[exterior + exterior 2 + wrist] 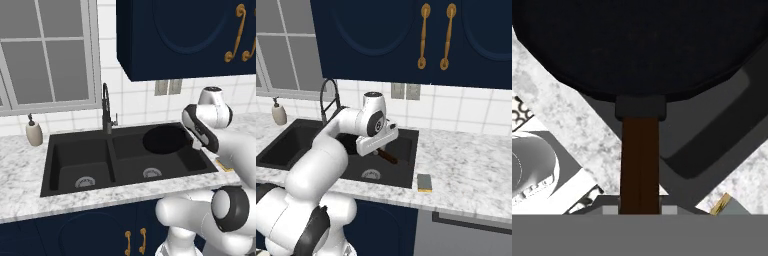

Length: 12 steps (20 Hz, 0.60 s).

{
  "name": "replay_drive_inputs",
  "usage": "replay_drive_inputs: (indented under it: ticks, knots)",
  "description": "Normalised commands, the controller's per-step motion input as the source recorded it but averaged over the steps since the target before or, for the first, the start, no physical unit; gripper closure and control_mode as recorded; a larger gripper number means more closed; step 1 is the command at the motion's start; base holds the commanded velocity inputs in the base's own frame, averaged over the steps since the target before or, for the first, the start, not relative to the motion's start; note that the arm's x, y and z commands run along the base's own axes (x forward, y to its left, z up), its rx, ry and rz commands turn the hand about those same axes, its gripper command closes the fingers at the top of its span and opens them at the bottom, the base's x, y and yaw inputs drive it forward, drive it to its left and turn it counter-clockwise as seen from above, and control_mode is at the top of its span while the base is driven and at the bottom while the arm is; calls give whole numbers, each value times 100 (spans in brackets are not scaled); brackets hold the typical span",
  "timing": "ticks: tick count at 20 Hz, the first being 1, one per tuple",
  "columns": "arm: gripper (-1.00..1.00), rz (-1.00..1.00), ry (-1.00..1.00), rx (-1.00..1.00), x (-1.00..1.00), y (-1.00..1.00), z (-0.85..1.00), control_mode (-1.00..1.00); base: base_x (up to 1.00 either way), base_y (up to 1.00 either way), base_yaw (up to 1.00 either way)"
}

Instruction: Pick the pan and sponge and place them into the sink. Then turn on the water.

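Marble-patterned tabletop (466, 165) runs under dark blue cabinets, and the black sink (75, 155) is set into it below a tiled wall. Over the right basin the end effector (381, 148) is clamped on the brown handle of the pan (165, 139), which it holds ahead of itself, above the basin and apparently not yet resting on the bottom. In the hand view the handle runs straight out from between the fingers to the round black body. The grip sits around the middle of a long handle, so I judge that the weight of the pan can turn it in the fingers, and it may tilt or slip before it is lowered. If it is released from this height it could strike the basin rim or land partly on the edge. The faucet (106, 107) stands beyond the pan and to one side, close enough that a wide swing could hit it. The sponge (424, 182) lies on the tabletop just beside the sink's front corner, below and behind the end effector, where the arm could knock it.
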Motion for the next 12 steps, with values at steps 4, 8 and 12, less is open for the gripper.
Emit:
replay_drive_inputs:
  ticks: [4,8,12]
  knots:
    - [100,0,3,-4,12,37,-10,-100,0,0,0]
    - [100,1,9,0,17,14,-16,-100,0,0,0]
    - [100,6,9,1,14,0,-12,-100,0,0,0]
